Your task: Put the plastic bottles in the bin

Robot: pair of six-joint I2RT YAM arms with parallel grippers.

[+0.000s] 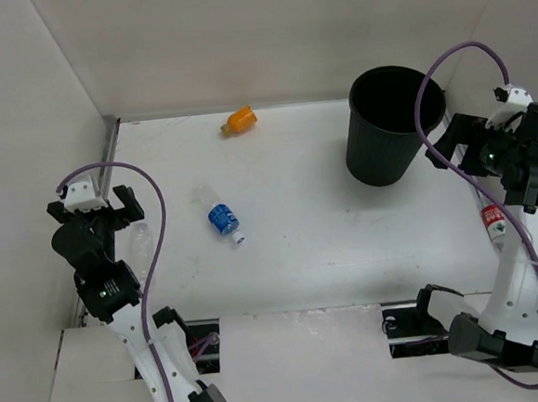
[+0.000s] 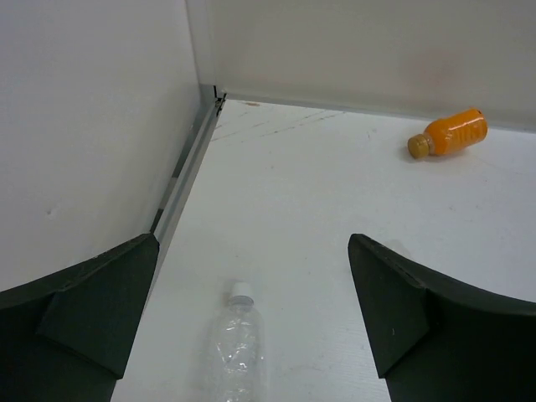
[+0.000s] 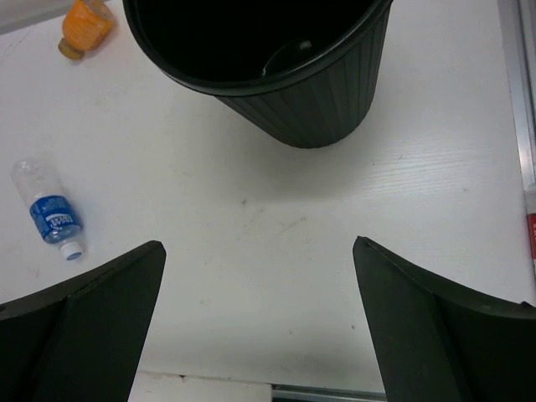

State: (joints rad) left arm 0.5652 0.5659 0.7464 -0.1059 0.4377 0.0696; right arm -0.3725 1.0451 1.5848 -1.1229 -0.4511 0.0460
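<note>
The left gripper point(image 2: 251, 251) and right gripper point(image 3: 260, 247) stood with jaws apart, empty. The orange plastic bottle point(image 1: 239, 120) (far), blue-labelled clear bottle point(image 1: 222, 217) (centre), plain clear bottle point(image 1: 140, 244) (left) and red-labelled bottle point(image 1: 492, 221) (right) lay outside the round black plastic bin point(image 1: 378, 160), far right.

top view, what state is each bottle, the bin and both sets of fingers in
orange bottle, lying on its side, capped
blue-labelled bottle, lying on its side, white cap on
clear bottle, lying flat, white cap on
red-labelled bottle, lying at the right edge, partly hidden by the right arm
bin, upright, mouth open
left fingers, open, empty
right fingers, open, empty
</note>
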